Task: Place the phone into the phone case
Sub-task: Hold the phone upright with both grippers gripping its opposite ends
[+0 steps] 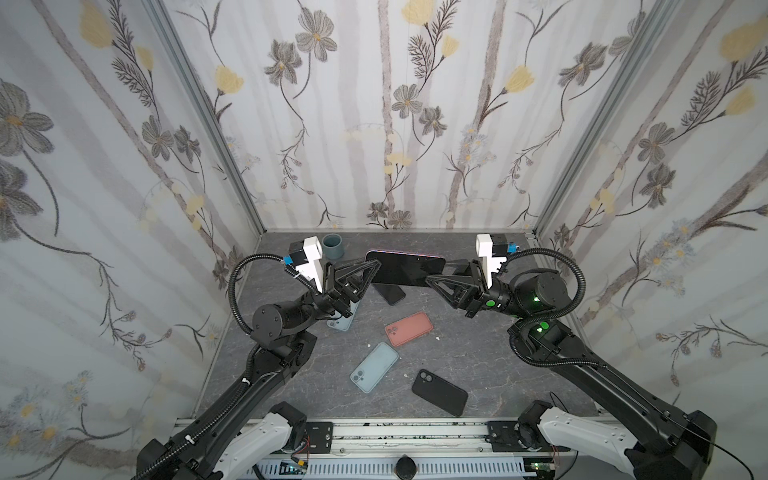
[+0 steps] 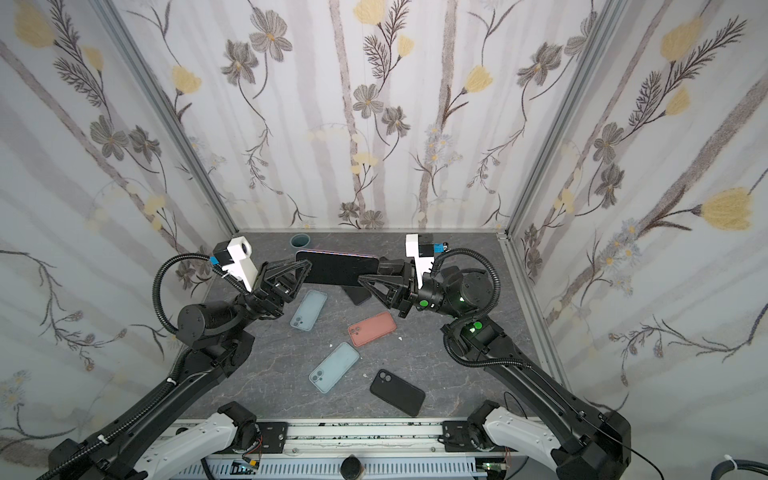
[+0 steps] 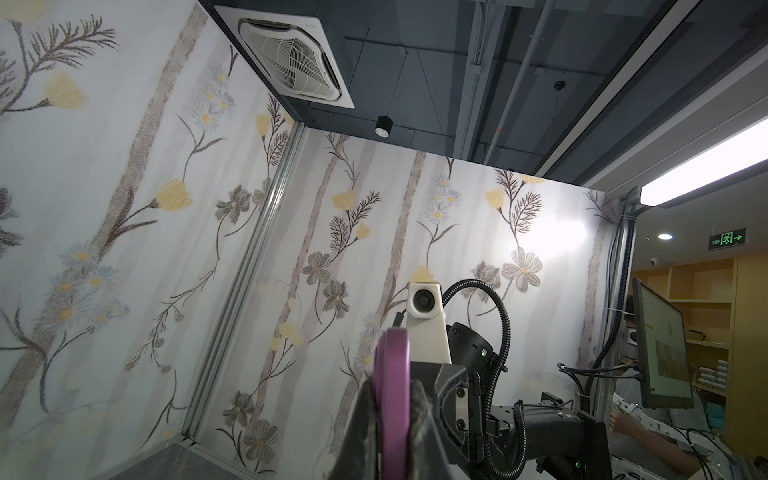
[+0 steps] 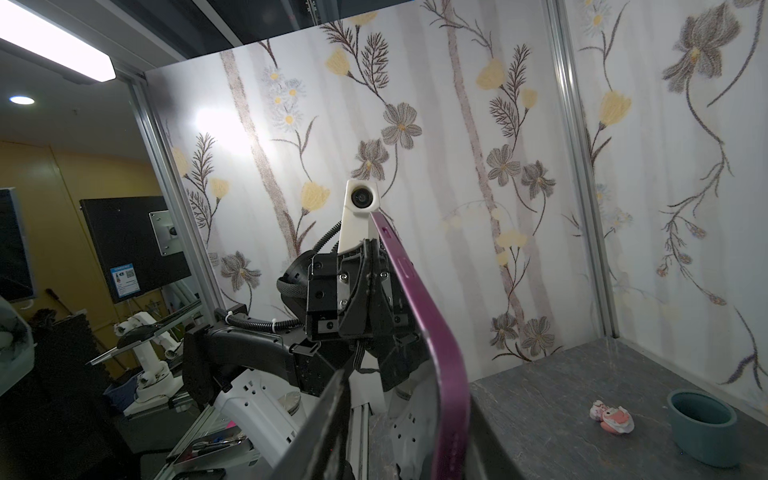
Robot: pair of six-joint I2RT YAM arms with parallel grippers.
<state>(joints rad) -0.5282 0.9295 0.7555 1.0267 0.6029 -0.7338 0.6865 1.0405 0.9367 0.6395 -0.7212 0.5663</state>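
Observation:
A phone (image 1: 405, 268) with a black screen and a purple edge (image 4: 436, 332) hangs level above the back of the table in both top views (image 2: 338, 268). My left gripper (image 1: 374, 266) is shut on its left end; the left wrist view shows the purple edge (image 3: 392, 395) pinched between both fingers. My right gripper (image 1: 440, 272) straddles the right end, open: one finger (image 4: 332, 415) stands clear of the edge. On the table below lie several phone cases: salmon (image 1: 409, 328), light blue (image 1: 374, 372), black (image 1: 440, 392), and another light blue (image 2: 308, 309).
A dark phone or case (image 1: 388, 293) lies on the table under the held phone. A teal cup (image 1: 333, 246) stands at the back wall, a small pink object (image 4: 613, 419) beside it. Flowered walls close three sides; a metal rail (image 1: 415, 432) runs along the front.

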